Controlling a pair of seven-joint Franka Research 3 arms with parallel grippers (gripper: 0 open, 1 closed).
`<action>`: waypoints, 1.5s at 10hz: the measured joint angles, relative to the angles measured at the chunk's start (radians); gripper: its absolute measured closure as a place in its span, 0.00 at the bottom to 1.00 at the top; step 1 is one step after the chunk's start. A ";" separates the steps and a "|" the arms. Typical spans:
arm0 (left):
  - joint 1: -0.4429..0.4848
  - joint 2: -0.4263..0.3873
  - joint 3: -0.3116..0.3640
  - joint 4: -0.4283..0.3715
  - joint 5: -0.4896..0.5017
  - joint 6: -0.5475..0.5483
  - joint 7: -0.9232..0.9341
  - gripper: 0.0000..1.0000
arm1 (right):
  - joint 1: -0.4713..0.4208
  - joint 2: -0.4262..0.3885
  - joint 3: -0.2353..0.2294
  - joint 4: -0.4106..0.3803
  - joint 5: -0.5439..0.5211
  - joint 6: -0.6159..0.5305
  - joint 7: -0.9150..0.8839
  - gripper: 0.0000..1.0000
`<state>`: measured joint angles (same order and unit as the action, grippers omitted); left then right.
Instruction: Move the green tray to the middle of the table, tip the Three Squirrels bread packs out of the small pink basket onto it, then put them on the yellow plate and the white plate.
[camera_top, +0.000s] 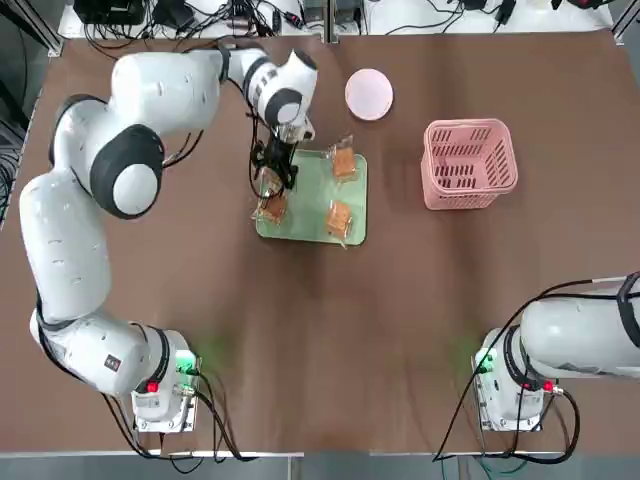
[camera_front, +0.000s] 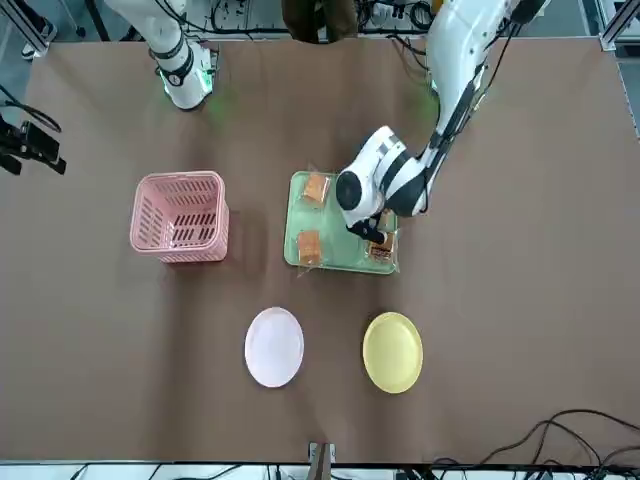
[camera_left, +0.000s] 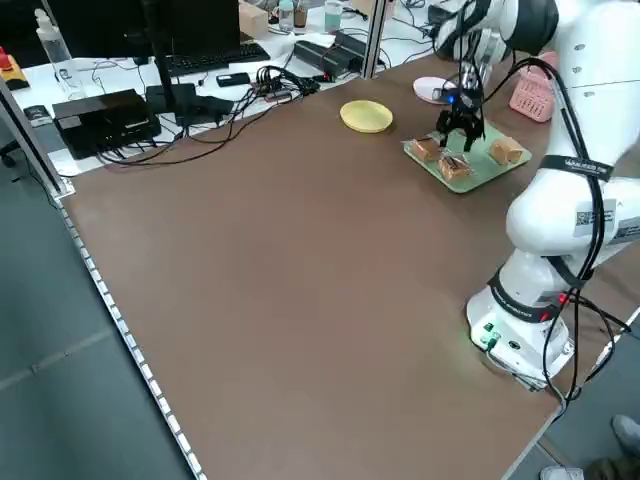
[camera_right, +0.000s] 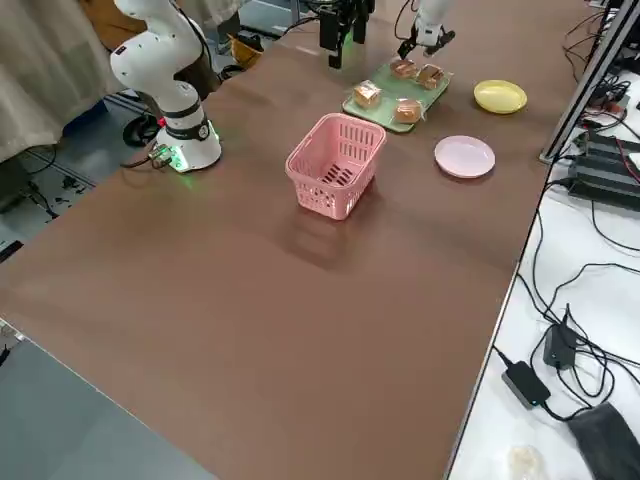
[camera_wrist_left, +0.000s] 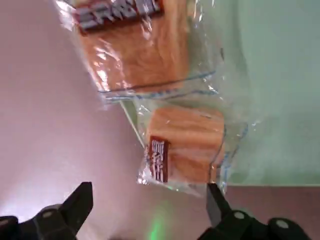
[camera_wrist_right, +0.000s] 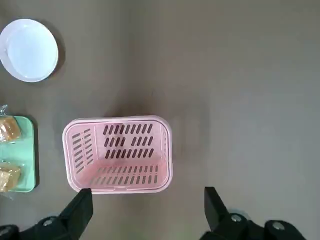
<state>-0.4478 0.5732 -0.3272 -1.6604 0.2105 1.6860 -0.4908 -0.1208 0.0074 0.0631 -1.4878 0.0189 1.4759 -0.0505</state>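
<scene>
Four bread packs (camera_top: 341, 216) lying on the green tray (camera_top: 310, 205) at mid-table, the left gripper (camera_top: 272, 177), fingers apart, poised over the pair at its edge; pink basket (camera_top: 468, 163) upright beside; right gripper (camera_wrist_right: 145, 212) parked, fingers spread.

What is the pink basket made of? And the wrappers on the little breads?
The small pink basket looks like stiff matte plastic: thick rim, moulded slots in its walls. The Three Squirrels bread packs seem wrapped in thin clear shiny film: it crinkles, glints, and shows the bread inside.
</scene>
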 joint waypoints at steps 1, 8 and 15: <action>-0.011 -0.010 -0.005 0.040 -0.045 -0.006 0.000 0.00 | 0.000 0.000 0.000 0.000 0.000 0.004 0.000 0.01; -0.159 0.165 -0.003 0.086 -0.097 0.161 -0.081 0.00 | 0.000 0.000 0.001 0.000 0.000 0.002 0.000 0.01; -0.183 0.175 -0.001 0.090 -0.097 0.242 -0.136 0.00 | 0.000 0.000 0.000 0.000 0.000 0.000 0.001 0.01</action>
<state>-0.6311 0.7486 -0.3279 -1.5706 0.1140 1.9278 -0.6269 -0.1210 0.0075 0.0632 -1.4879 0.0184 1.4763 -0.0498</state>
